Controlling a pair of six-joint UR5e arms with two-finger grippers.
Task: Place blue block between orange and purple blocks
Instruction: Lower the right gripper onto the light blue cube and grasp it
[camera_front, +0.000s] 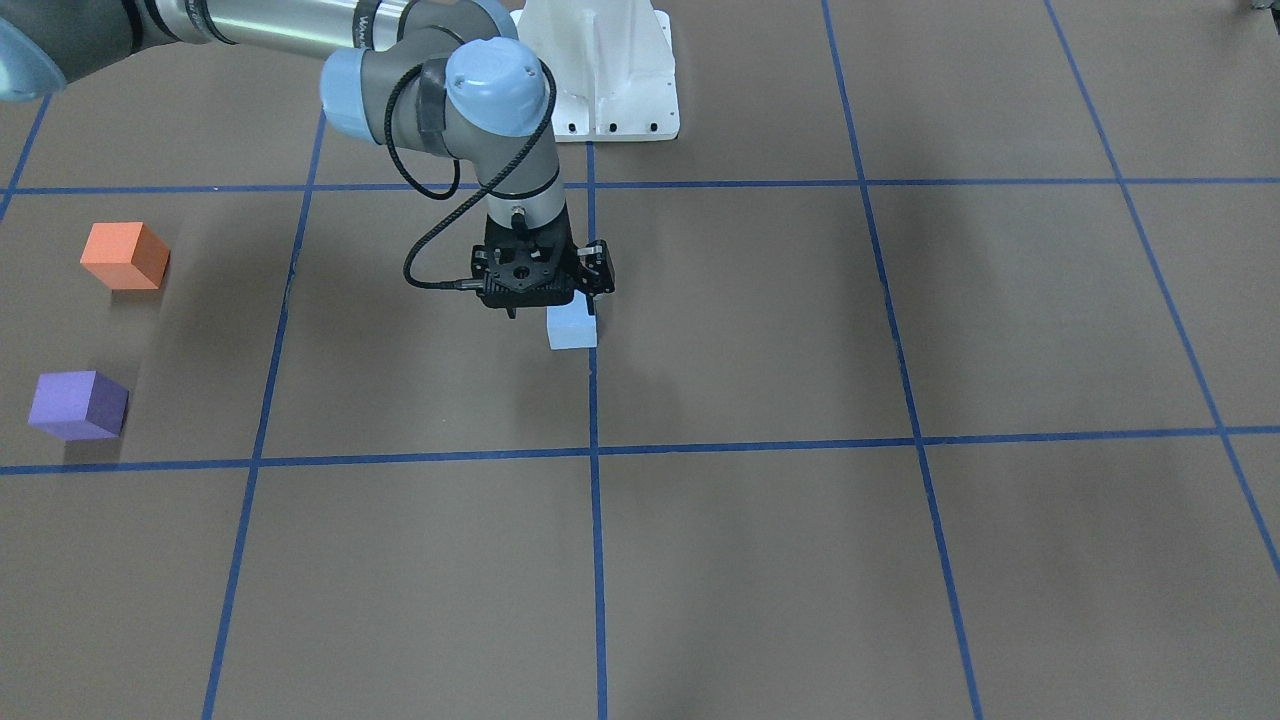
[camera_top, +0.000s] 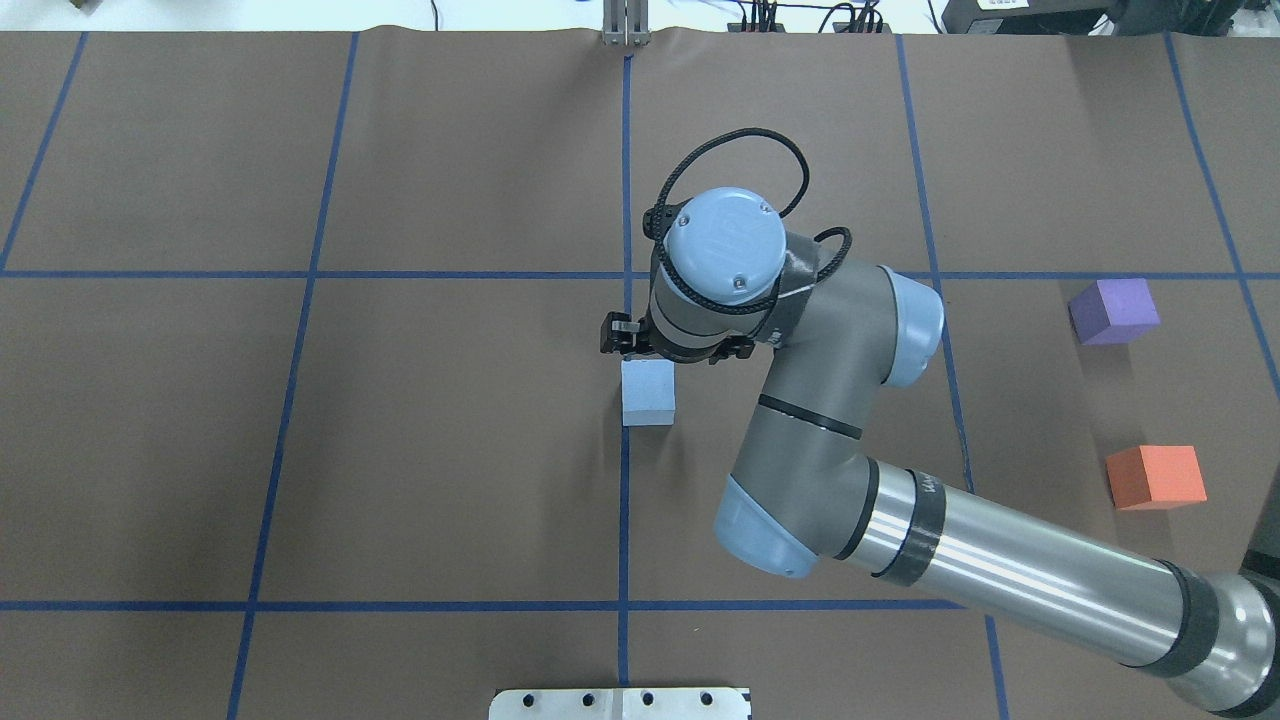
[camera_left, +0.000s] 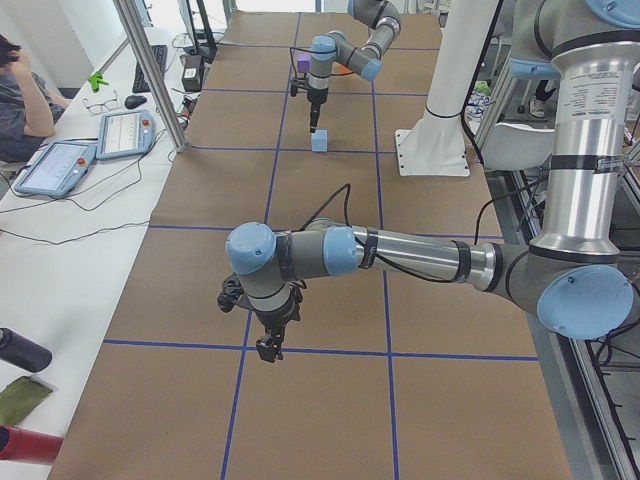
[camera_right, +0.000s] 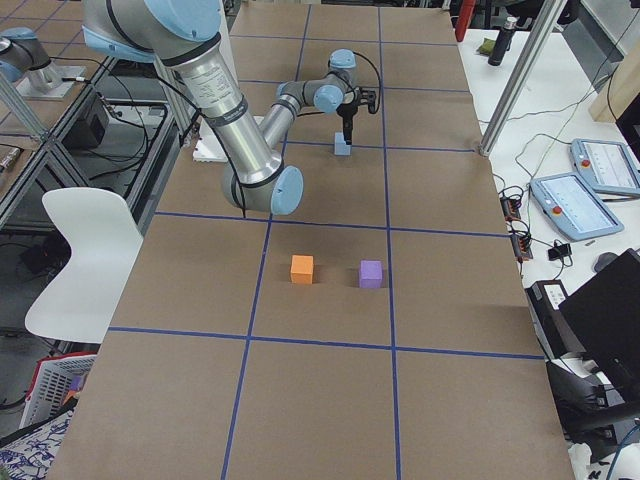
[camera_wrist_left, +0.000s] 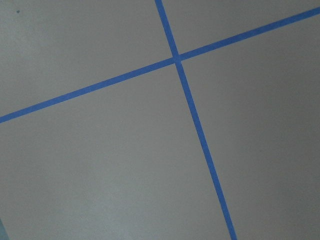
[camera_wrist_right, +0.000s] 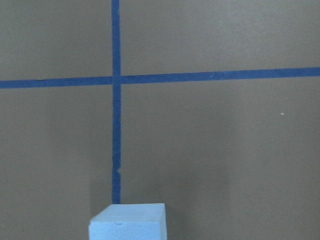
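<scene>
The light blue block (camera_front: 572, 330) sits on the brown table on a blue tape line near the middle; it also shows in the overhead view (camera_top: 648, 391) and at the bottom edge of the right wrist view (camera_wrist_right: 127, 222). My right gripper (camera_front: 553, 308) hangs just above it and looks open and empty. The orange block (camera_front: 125, 255) and the purple block (camera_front: 78, 404) stand apart on the robot's right side, with a gap between them (camera_top: 1155, 477) (camera_top: 1113, 311). My left gripper (camera_left: 268, 345) hovers over bare table far off; it is open and empty.
Blue tape lines (camera_front: 592, 450) mark a grid on the table. The white robot base plate (camera_front: 610, 70) stands at the robot's edge. A side bench with tablets (camera_left: 125, 135) and a seated person (camera_left: 20, 95) lies across the table from the robot.
</scene>
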